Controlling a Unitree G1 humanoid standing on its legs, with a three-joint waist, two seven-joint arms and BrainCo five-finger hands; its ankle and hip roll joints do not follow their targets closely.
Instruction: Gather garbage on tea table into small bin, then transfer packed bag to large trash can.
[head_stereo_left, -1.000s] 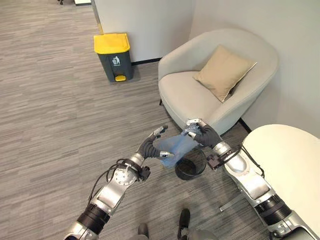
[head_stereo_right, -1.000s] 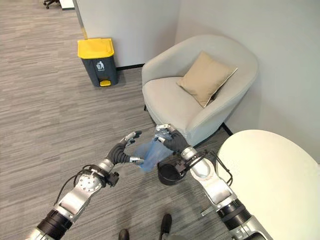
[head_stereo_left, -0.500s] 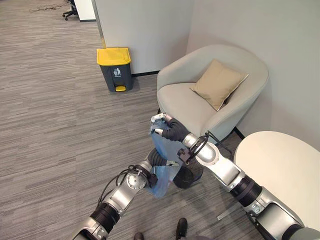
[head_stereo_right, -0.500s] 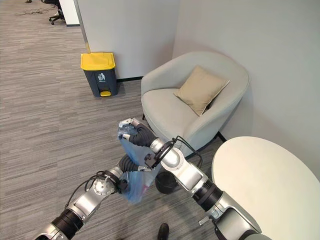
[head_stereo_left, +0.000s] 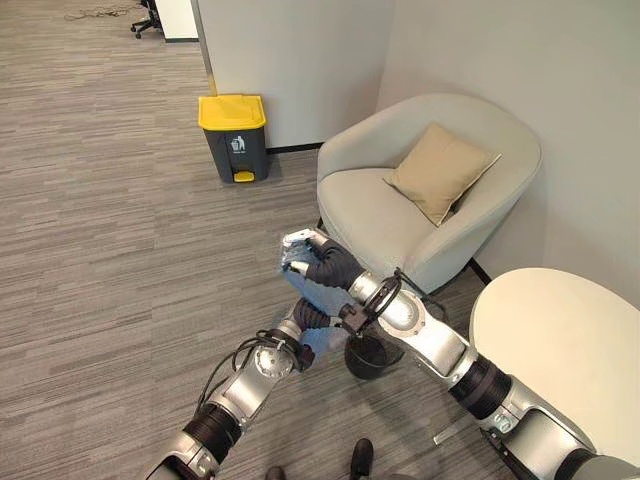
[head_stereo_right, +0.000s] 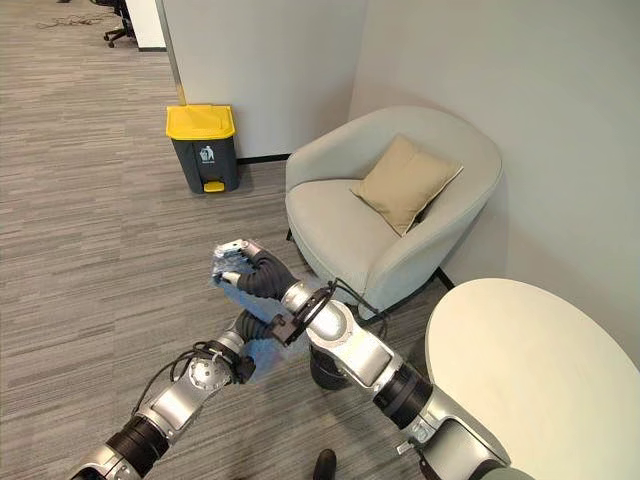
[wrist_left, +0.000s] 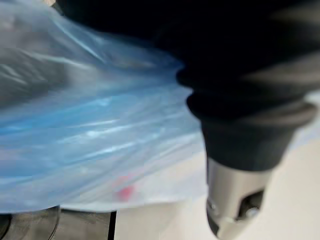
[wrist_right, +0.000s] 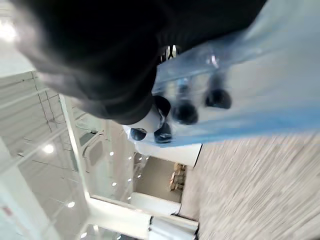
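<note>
A translucent blue garbage bag (head_stereo_left: 308, 292) hangs in the air just left of the small black bin (head_stereo_left: 375, 357) on the floor. My right hand (head_stereo_left: 312, 260) is shut on the bunched top of the bag, and its dark-tipped fingers (wrist_right: 186, 111) curl over the blue plastic. My left hand (head_stereo_left: 300, 318) sits lower, pressed against the bag's body (wrist_left: 100, 135), with its fingers hidden by the plastic. The large grey trash can with a yellow lid (head_stereo_left: 234, 134) stands by the far wall, lid closed, well away from both hands.
A beige armchair (head_stereo_left: 400, 210) with a tan cushion (head_stereo_left: 440, 170) stands just behind the bin. The round cream tea table (head_stereo_left: 570, 350) is at the right. Grey wood-pattern floor stretches between me and the trash can.
My right hand has pulled the bag's top up and leftward, away from the bin mouth. My left hand went from beside the bag to low against it. The camera shifted too.
</note>
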